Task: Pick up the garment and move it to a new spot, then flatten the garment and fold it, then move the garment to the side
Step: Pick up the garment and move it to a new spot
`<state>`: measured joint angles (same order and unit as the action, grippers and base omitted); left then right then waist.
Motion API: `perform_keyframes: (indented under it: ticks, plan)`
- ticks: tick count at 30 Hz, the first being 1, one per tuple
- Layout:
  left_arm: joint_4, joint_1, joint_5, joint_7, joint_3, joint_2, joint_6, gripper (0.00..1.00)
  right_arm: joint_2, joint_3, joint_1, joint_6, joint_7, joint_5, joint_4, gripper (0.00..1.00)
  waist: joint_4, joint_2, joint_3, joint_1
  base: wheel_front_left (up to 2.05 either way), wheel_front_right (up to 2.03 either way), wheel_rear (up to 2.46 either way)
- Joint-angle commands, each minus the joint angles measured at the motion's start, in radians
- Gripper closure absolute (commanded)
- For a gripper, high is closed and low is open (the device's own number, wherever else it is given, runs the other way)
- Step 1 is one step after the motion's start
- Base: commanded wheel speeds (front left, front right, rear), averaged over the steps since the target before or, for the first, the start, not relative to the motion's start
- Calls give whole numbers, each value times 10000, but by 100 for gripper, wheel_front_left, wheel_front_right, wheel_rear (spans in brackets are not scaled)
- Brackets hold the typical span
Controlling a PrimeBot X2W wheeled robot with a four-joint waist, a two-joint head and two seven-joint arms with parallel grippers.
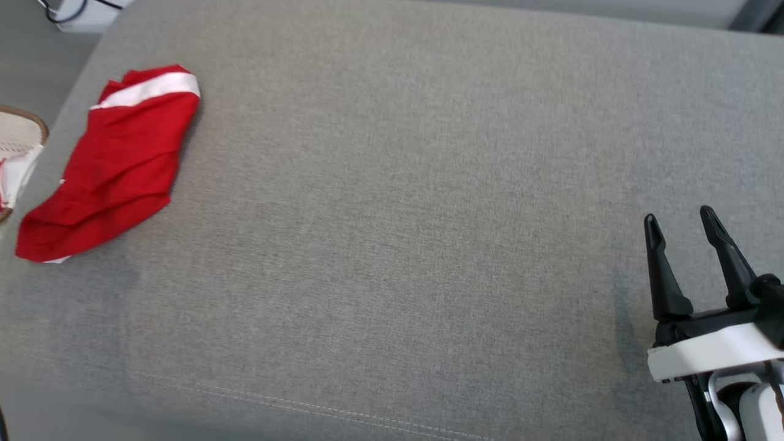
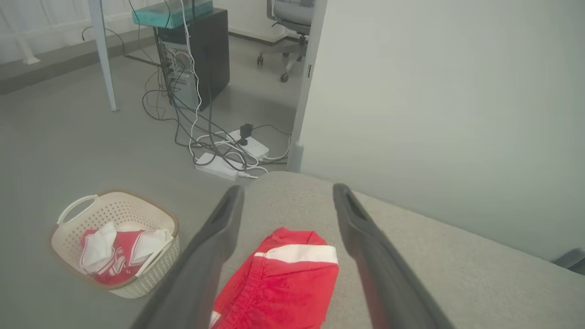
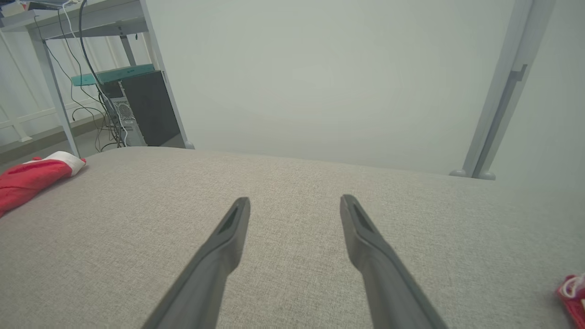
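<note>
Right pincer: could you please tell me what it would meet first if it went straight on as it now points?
The right pincer points low over the cushion, so the wall beyond its far edge looks first, though depth is unclear.

One red garment (image 1: 116, 165) at the cushion's (image 1: 429, 214) far left corner. One laundry basket (image 2: 153, 276), one computer tower (image 2: 201, 50), two white power strips (image 2: 218, 167), one office chair (image 2: 292, 13). Two grippers, left gripper (image 2: 288, 189) and right gripper (image 1: 680, 222), two fingers each.

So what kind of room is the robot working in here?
Probably an office or lab rather than a home: a computer tower with cables and power strips on the floor, an office chair, beyond the grey cushioned surface.
</note>
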<state>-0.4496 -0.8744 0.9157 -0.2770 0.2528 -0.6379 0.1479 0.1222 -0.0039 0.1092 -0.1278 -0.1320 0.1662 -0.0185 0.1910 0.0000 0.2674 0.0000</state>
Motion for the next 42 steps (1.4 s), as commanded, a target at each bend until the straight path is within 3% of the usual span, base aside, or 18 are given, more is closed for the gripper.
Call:
perform_keyframes:
  ticks: [1, 8, 14, 23, 24, 25, 26, 34, 42]
  plan:
    - [-747, -600, 168, -282, -292, -447, -267, 0, 142, 292, 332, -29, 58, -61, -325, 0, -350, 0, 658, 0, 0, 0, 0]
    - [-3546, -998, 692, -1220, -27, 13, -1069, 0, 326, 340, 687, -29, 148, -22, -517, 0, -761, 0, 1732, 0, 0, 0, 0]
    - [-4412, -1216, 768, -1643, 169, 255, -1299, 0, 477, 420, 866, -29, 270, -19, -758, 0, -857, 0, 2294, 0, 0, 0, 0]
    - [-5667, -1566, 612, -1469, 459, 532, -1770, 0, 742, 508, 1100, -29, 440, 50, -1155, 0, -996, 0, 2902, 0, 0, 0, 0]
    - [-5793, -1597, 592, -1456, 496, 564, -1814, 14, 746, 501, 1103, -29, 443, 64, -1169, 0, -1010, 0, 2907, 0, 0, 0, 0]
    - [-5898, -1635, 552, -1376, 530, 582, -1854, 62, 745, 492, 1101, -29, 447, 77, -1180, 0, -1022, 0, 2911, 0, 0, 0, 0]
    - [-6004, -1667, 523, -1304, 558, 607, -1892, 100, 742, 487, 1098, -29, 452, 89, -1187, 0, -1032, 0, 2908, 0, 0, 0, 0]
    - [-6212, -2424, -213, 840, 875, 602, -2057, 100, 556, 280, 953, -29, 478, 72, -1221, 0, -898, 0, 2531, 0, 0, 0, 0]
    - [-5037, -2572, -709, 3079, 1052, 874, -2186, 100, 226, 105, 762, -29, 233, 168, -954, 0, -761, 0, 1645, 0, 0, 0, 0]
